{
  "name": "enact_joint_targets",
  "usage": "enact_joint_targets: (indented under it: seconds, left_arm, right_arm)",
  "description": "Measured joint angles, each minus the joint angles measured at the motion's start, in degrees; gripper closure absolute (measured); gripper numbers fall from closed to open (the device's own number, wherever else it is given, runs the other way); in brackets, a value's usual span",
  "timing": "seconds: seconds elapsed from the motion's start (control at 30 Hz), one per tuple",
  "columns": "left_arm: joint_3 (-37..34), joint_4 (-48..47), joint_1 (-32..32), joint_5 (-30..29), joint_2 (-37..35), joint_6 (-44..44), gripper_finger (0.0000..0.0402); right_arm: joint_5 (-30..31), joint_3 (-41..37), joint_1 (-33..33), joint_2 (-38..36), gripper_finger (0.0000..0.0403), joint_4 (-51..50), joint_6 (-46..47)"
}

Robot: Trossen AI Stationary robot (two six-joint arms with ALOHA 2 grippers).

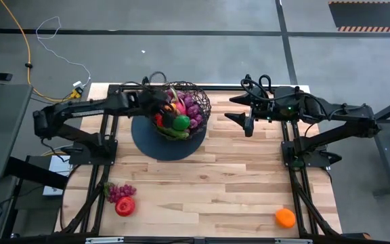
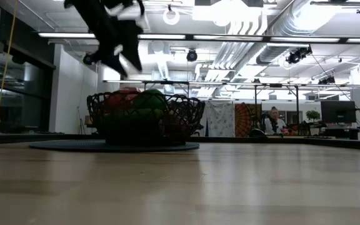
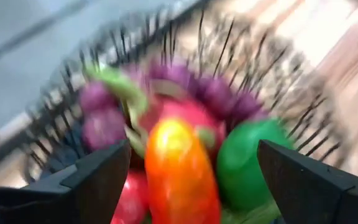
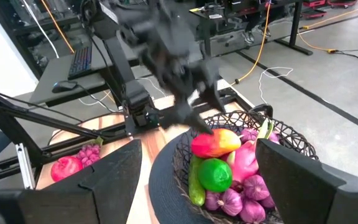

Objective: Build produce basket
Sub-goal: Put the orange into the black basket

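Sitting at the far middle-left of the bench (image 1: 235,183): basket (image 1: 198,102), round bowl of thin black wire mesh, upright on a flat dark round disc (image 1: 161,146). Holding produce piled above the rim: purple onion-like bulbs on the right side, pink dragon fruit (image 4: 246,158) in the centre, round glossy green fruit (image 1: 181,123) toward the near edge, green cucumber (image 4: 194,183) lying along the near-left inside wall, long axis following the rim curve. Resting on top: smooth oval red-orange fruit (image 4: 216,143), long axis running roughly left-right across the basket per the right wrist view.

Hovering over the basket's left rim: left gripper (image 1: 160,103), fingers (image 3: 98,180) spread wide, nothing between them, red-orange fruit showing in the gap just below. In the low view, hanging above the basket, clear of the produce.

Waiting at the far right, well apart from the basket: right gripper (image 1: 239,108), spread open and empty, pointing left toward the basket.

Lying loose on the pale wood-plank bench: bunch of small purple grapes (image 1: 119,192) at the near left, touching or just beside a round red fruit (image 1: 125,206); round orange (image 1: 285,217) at the near right corner, well apart from everything.

Sitting in the room behind, far right in the low view: a person (image 2: 270,122) at a desk.
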Motion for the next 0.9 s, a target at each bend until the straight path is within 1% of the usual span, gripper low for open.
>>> enact_joint_targets:
  seconds: [0.1,0.17,0.27,0.47,0.57,0.67,0.8,0.9]
  left_arm:
    - [2.4,0.54,-0.02,-1.5,-5.73,2.28,0.0062]
    - [3.66,2.4,-0.28,-2.41,-10.28,2.91,0.0062]
    - [3.78,6.48,-1.59,-2.75,-17.83,3.52,0.0062]
    - [3.31,11.37,-7.79,-2.47,-30.02,7.32,0.0062]
    - [0.31,15.64,-12.07,-1.22,-34.41,7.1,0.0062]
    - [-5.54,22.01,-15.86,-1.33,-37.05,6.9,0.0062]
    - [-13.44,30.71,-19.47,-3.12,-38.06,6.51,0.0062]
    - [-16.68,34.89,-20.78,-4.4,-37.88,6.54,0.0062]
  right_arm:
    - [0.0,0.0,0.0,0.0,0.0098,0.0,-0.38]
    - [0.0,0.0,0.0,0.0,0.0098,0.0,-0.4]
    - [0.02,0.0,0.0,0.0,0.0098,0.0,-0.09]
    - [0.01,0.0,0.0,0.0,0.0098,0.0,0.01]
    - [0.02,0.0,0.0,0.0,0.0098,0.0,-0.06]
    - [0.0,0.0,0.0,0.0,0.0098,0.0,-0.15]
    - [0.01,0.0,0.0,0.0,0.0098,0.01,-0.16]
    - [0.01,0.0,0.0,0.0,0.0098,0.02,-0.08]
